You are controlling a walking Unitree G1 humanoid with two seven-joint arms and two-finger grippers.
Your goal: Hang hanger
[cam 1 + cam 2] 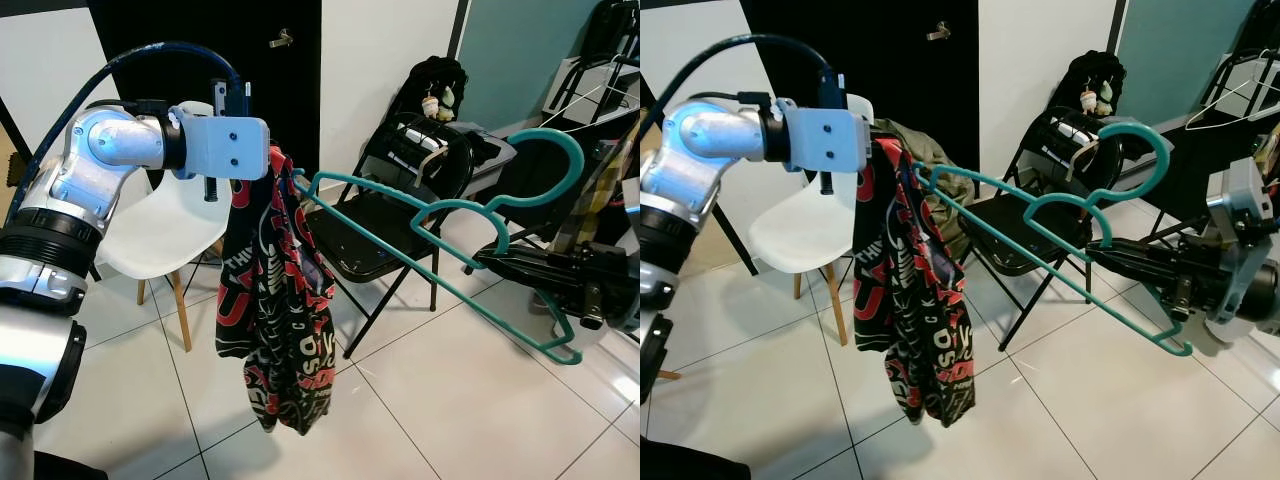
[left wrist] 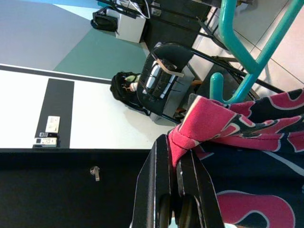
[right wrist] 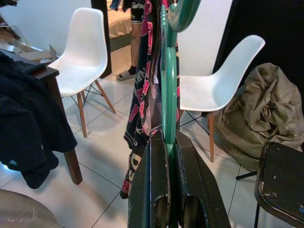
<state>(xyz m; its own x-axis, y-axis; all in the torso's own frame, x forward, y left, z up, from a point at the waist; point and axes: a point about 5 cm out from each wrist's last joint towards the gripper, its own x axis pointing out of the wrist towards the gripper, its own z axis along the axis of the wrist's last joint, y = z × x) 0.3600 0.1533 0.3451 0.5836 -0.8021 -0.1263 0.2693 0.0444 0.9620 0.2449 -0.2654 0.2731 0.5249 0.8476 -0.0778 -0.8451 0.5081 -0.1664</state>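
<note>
the teal hanger [image 1: 430,215] is held up in the air in front of the robot, tilted on edge over the tiled floor [image 1: 450,400], its hook toward the robot's right and its far shoulder reaching left. the right gripper [image 1: 1102,258] has its jaws clenched on the hanger just below the hook, one black finger on each side of the teal bar, as the right wrist view shows. the left gripper [image 2: 178,171] is raised at about the same height, its jaws pinched tight on the red hem of a black and red patterned garment [image 1: 270,300], which droops from that grip and touches the hanger's left end. behind the cloth stand a white chair [image 1: 160,240] and a black folding chair [image 1: 385,215]. an olive bag [image 3: 259,114] slumps on the floor beside that white chair [image 3: 216,80].
</note>
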